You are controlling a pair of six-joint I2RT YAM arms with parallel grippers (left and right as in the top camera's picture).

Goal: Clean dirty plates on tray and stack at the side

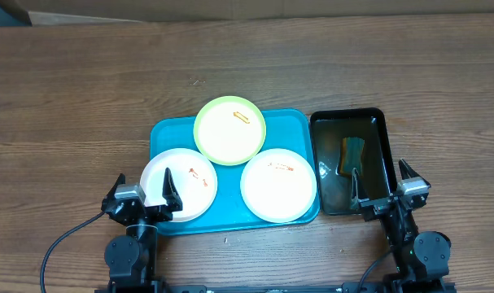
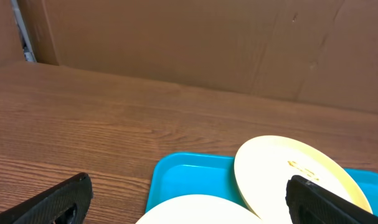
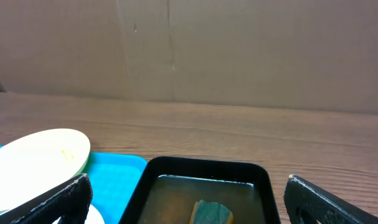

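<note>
Three plates lie on the teal tray (image 1: pixel 169 130). The pale yellow-green plate (image 1: pixel 229 130) is at the back, also in the left wrist view (image 2: pixel 282 171) and the right wrist view (image 3: pixel 39 158). One white plate (image 1: pixel 185 185) is front left and overhangs the tray's rim; it also shows in the left wrist view (image 2: pixel 198 211). The other white plate (image 1: pixel 277 185) is front right. The white plates carry small orange-red smears, the yellow-green one a yellow smear. My left gripper (image 1: pixel 143 194) is open and empty at the near edge of the left white plate. My right gripper (image 1: pixel 383 189) is open and empty at the black tray's near end.
A black tray (image 1: pixel 385 130) with brownish water and a yellow-green sponge (image 1: pixel 352 155) stands right of the teal tray; it also shows in the right wrist view (image 3: pixel 204 167). Bare wooden table (image 1: pixel 84 98) lies to the left and behind. A cardboard wall stands at the back.
</note>
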